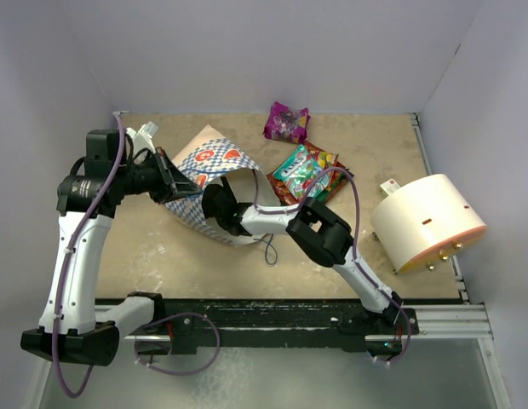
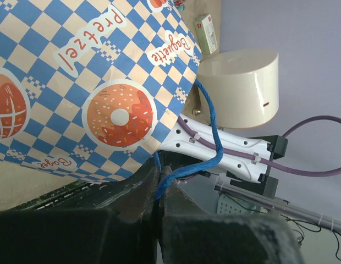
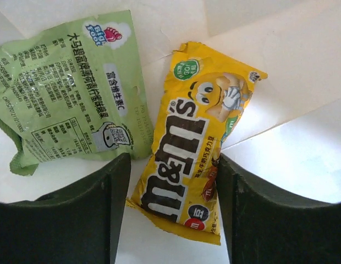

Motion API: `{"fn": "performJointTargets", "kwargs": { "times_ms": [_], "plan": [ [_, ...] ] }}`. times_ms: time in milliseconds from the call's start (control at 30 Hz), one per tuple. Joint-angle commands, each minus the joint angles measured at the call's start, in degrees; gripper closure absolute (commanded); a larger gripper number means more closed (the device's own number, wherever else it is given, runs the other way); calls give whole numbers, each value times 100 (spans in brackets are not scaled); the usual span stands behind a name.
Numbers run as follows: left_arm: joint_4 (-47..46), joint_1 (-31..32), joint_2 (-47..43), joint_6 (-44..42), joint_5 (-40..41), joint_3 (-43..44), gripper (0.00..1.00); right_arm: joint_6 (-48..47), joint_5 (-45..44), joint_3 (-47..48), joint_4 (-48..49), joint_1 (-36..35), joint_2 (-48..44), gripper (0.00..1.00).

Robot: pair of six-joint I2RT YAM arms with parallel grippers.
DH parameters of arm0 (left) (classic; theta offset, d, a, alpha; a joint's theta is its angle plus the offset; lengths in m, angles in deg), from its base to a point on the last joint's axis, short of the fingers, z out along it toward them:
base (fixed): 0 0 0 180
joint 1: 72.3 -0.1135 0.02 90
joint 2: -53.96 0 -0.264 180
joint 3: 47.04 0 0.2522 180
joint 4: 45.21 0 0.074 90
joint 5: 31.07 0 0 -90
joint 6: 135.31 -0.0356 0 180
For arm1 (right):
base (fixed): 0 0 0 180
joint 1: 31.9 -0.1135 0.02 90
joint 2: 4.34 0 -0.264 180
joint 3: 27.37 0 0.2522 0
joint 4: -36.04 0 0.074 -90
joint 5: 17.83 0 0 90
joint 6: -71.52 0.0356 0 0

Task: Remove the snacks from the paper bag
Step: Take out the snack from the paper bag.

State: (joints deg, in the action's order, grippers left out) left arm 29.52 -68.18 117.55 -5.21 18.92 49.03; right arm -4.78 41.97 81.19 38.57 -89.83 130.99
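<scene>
The paper bag (image 1: 204,166) lies on its side, its mouth toward the arms. My left gripper (image 2: 158,177) is shut on its blue string handle (image 2: 208,132) and holds that edge up. My right gripper (image 3: 173,184) reaches inside the bag and is open. A yellow M&M's packet (image 3: 187,148) lies between its fingers (image 3: 104,192) on the bag's white inner wall. A pale green packet (image 3: 66,93) lies next to it on the left. Outside the bag, a magenta packet (image 1: 286,122) and a pile of green, red and teal packets (image 1: 305,173) lie on the table.
A large cream cylinder (image 1: 427,221) lies at the right edge of the table, with a small pale box (image 1: 390,186) beside it. White walls enclose the table at the back and sides. The bag's other string handle (image 1: 269,250) trails on the table.
</scene>
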Motion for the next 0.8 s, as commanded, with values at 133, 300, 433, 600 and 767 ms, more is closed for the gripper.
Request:
{"fn": "performJointTargets", "kwargs": {
  "times_ms": [133,300,433,600,767],
  "plan": [
    [-79,-34,-314,331,474,258,100,-672,333,-308,-44,52,-475,57],
    [-86,-32,-348,414,657,284,100,-603,633,-647,-4,29,-815,68],
    [-126,-34,-356,461,727,295,100,-457,947,-837,-84,16,-1017,75],
    [-235,-34,-349,496,776,289,100,-443,1145,-1260,-45,-72,-1368,76],
    [-355,-34,-361,499,785,198,100,-417,1426,-1735,-36,-201,-1750,82]
  ]
}}
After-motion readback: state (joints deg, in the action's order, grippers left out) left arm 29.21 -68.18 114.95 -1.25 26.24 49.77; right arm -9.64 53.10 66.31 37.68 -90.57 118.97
